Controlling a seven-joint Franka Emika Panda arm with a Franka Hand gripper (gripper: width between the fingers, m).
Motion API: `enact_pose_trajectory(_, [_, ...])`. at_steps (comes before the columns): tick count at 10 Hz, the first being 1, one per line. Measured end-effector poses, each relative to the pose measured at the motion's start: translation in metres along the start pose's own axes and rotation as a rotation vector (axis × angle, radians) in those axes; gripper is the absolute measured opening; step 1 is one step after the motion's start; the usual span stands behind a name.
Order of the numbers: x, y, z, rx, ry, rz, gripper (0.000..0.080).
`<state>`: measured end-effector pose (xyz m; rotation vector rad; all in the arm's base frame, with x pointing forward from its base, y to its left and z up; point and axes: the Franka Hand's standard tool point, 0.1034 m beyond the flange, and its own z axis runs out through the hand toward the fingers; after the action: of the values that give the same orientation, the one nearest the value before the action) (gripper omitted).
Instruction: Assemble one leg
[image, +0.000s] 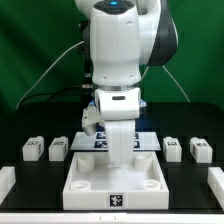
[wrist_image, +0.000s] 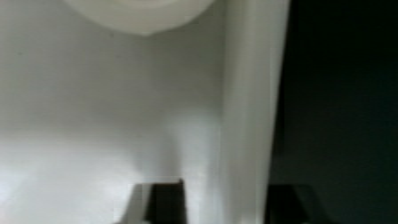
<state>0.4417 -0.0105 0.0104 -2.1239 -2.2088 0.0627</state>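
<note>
The large white tabletop (image: 92, 186) lies at the front middle, sockets up. My gripper (image: 122, 160) reaches down onto its rear wall. In the wrist view the gripper (wrist_image: 222, 205) straddles that white wall (wrist_image: 240, 110). One dark finger (wrist_image: 160, 203) sits on each side and the wall fills the gap between them. Four small white legs with marker tags lie on the black table. Two are at the exterior view's left (image: 33, 149) (image: 59, 149) and two at its right (image: 172, 148) (image: 201, 150). All are apart from the gripper.
The marker board (image: 150, 141) lies flat behind the tabletop, partly hidden by the arm. White bracket pieces stand at the front corners, at the exterior view's left (image: 5, 180) and right (image: 215, 184). A green backdrop closes the rear.
</note>
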Motion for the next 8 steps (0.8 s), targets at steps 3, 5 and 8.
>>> enact_pose_trajectory(3, [-0.0005,0.0032,-0.0017,-0.014,0.000,0.000,0.0062])
enact_pose_trajectory(5, [-0.0005,0.0035,-0.0019,-0.016,0.000,0.000,0.0062])
enact_pose_trajectory(8, [0.0016,0.0052,-0.0025,-0.018,0.000,-0.001,0.0062])
